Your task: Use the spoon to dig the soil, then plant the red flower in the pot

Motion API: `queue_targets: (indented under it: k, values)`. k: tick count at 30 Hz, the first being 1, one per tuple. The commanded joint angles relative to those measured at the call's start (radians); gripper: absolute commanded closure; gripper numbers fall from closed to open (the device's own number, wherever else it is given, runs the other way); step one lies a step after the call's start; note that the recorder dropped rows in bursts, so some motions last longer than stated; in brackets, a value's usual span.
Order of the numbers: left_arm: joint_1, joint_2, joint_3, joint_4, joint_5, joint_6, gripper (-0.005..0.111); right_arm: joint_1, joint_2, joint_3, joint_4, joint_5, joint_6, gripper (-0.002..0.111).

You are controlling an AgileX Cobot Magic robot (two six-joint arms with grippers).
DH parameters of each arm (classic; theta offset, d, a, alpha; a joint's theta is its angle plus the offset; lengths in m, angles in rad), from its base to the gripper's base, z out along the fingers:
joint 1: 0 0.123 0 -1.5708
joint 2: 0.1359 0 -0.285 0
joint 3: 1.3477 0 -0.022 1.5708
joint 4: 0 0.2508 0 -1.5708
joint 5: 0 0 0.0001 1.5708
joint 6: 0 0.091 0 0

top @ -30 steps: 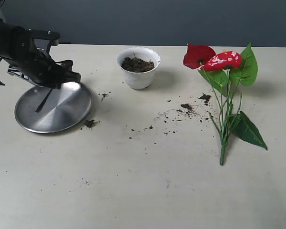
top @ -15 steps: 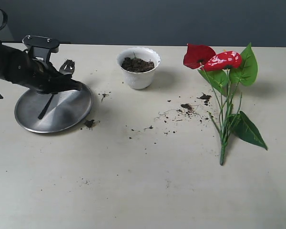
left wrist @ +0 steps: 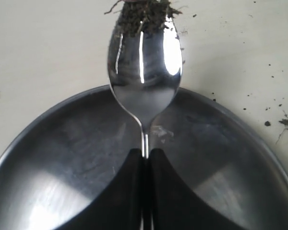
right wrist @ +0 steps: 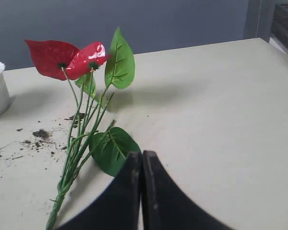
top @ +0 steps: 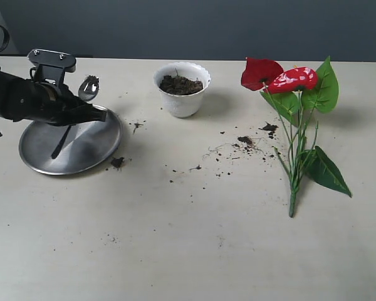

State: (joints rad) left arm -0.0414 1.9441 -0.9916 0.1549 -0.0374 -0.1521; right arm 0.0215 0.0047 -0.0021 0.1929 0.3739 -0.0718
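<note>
Silver spoon (top: 88,88), clamped by its handle in the left gripper (left wrist: 144,154) well left of the pot (top: 182,103), suggests digging is in hand; next it must reach the pot's soil (top: 180,84), right gripper (right wrist: 142,155) closed empty.

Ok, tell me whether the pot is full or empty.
Filled, not empty: dark soil reaches nearly to the rim of the upright white pot.

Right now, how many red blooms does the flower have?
2. The darker bloom is on the side nearer the pot. The glossy bloom lies right beside it, against a green leaf. Both top the lying flower. None seems hidden.
</note>
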Motion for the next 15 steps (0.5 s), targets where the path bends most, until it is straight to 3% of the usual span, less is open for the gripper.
queue_targets:
  k: [1,15]
  values:
    - [0.021,-0.013,0.008,0.012,0.013,0.002,0.106,0.003,-0.005,0.002,-0.002,-0.01,-0.003,0.108]
    - [0.049,-0.011,0.008,0.022,-0.024,0.002,0.106,0.003,-0.005,0.002,-0.002,-0.01,-0.003,0.108]
